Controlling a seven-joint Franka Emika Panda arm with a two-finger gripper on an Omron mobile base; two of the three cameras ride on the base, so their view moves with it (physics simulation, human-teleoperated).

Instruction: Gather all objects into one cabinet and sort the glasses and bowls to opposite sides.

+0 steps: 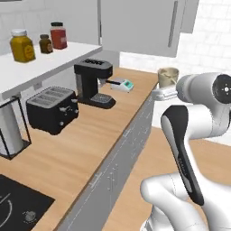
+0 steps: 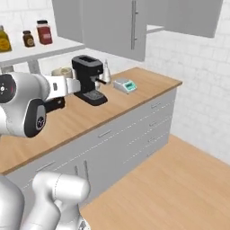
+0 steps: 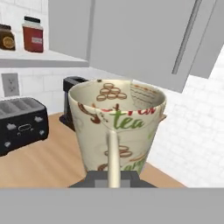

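Closest to the hand camera stands a beige mottled cup (image 3: 117,131) printed with brown rings and a green "tea" word, upright and open at the top, its rim level. The end effector (image 3: 113,177) is clamped on this cup: a pale handle (image 3: 113,153) runs up the cup's near wall, and the dark base of the hand sits just under it. In the left base view the same cup (image 1: 168,77) is held aloft at the end of the white arm, out past the front edge of the wooden table (image 1: 67,158) and above the wood floor (image 1: 149,180). In the right base view the cup (image 2: 62,72) peeks out behind the arm's wrist, left of the black coffee machine (image 2: 89,76).

On the table, the black coffee machine (image 1: 94,81) stands near the back wall, with a small white kitchen scale with a teal display (image 1: 122,84) just beside it to the right and a black four-slot toaster (image 1: 52,109) nearer on the left. A black cooktop (image 1: 18,205) lies at the near end. A white shelf (image 1: 45,63) above carries a yellow jar (image 1: 21,46), a small brown jar (image 1: 45,43) and a red jar (image 1: 58,35). Grey wall cabinet doors (image 1: 140,25) with long bar handles hang above the far end of the table, one of them swung open.
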